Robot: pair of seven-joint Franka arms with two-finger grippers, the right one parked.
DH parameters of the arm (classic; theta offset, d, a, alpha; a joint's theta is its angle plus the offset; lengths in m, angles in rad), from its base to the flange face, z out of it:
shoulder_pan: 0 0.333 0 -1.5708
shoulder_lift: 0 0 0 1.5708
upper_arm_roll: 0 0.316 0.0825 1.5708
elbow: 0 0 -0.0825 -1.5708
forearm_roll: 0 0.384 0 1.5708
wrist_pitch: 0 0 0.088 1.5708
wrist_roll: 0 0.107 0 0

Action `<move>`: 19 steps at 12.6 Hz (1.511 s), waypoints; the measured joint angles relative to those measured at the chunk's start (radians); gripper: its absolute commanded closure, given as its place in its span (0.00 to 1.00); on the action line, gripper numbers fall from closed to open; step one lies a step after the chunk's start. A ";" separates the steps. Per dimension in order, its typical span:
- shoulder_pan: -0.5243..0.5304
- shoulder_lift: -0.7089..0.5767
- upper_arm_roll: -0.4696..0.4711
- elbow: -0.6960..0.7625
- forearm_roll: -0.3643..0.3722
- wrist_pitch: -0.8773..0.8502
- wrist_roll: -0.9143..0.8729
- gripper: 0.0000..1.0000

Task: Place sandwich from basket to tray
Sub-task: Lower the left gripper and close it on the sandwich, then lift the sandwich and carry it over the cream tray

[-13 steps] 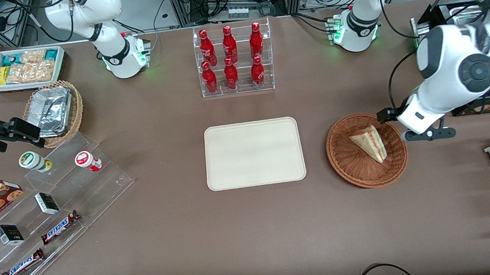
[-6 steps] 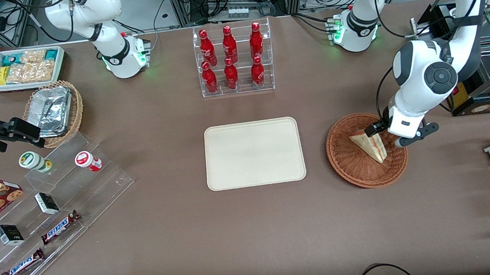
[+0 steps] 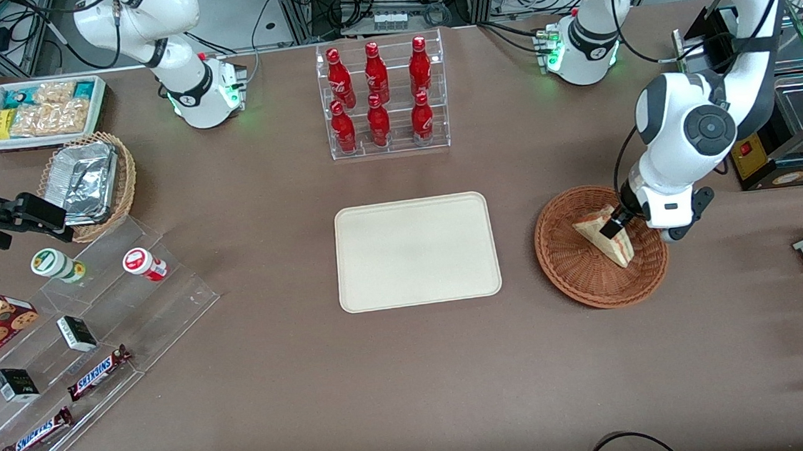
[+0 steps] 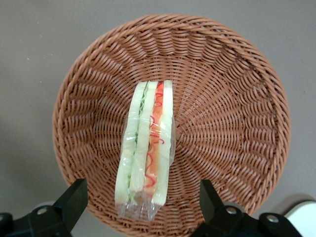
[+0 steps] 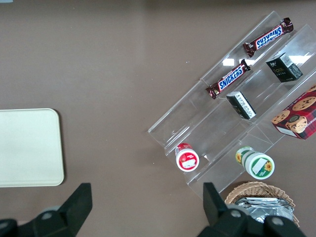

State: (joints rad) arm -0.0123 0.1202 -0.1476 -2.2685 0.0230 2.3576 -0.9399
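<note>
Sandwich: small triangular wedge of pale bread with red, orange and green filling, in clear wrap (image 3: 604, 234) (image 4: 146, 150), lies inside the round reddish-brown woven wicker basket (image 3: 577, 269) (image 4: 232, 113), resting on its long side with the filling edge up.
Tool: black two-finger tool of the working arm (image 3: 616, 225) (image 4: 140, 200) hangs over the basket just above the sandwich; its fingers (image 4: 74, 200) stand spread wide, one on each side of the wedge, touching nothing.
Tray: flat cream-coloured rectangular tray with rounded corners (image 3: 417, 251) (image 5: 27, 147) lies on the brown surface (image 3: 413, 368), beside the basket toward the parked arm's end, with nothing on it.
Bottle rack: clear acrylic stand (image 3: 384, 98) farther from the front camera than the tray, holding six red bottles in two rows.
Tan basket: lighter wicker basket (image 3: 122, 183) toward the parked arm's end, holding foil-wrapped packets.
White bin: rectangular bin (image 3: 41, 110) just above it, holding snack packets.
Stepped display: clear acrylic steps (image 3: 95, 336) (image 5: 237, 108) carrying two chocolate bars, two small dark boxes, two round tubs and a cookie box.
</note>
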 measured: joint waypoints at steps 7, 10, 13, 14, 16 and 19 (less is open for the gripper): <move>-0.014 0.120 0.000 -0.013 0.000 0.083 -0.040 0.90; -0.014 0.118 0.000 -0.009 0.001 0.041 -0.028 0.95; -0.015 0.080 0.000 0.016 0.002 -0.038 0.000 0.95; -0.017 0.069 -0.001 0.040 0.003 -0.088 0.005 0.95; -0.046 0.056 -0.003 0.115 0.003 -0.202 0.020 0.94; -0.137 0.065 -0.007 0.221 0.004 -0.295 0.053 0.93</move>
State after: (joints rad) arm -0.1498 0.1850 -0.1550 -2.0475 0.0267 2.0625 -0.8867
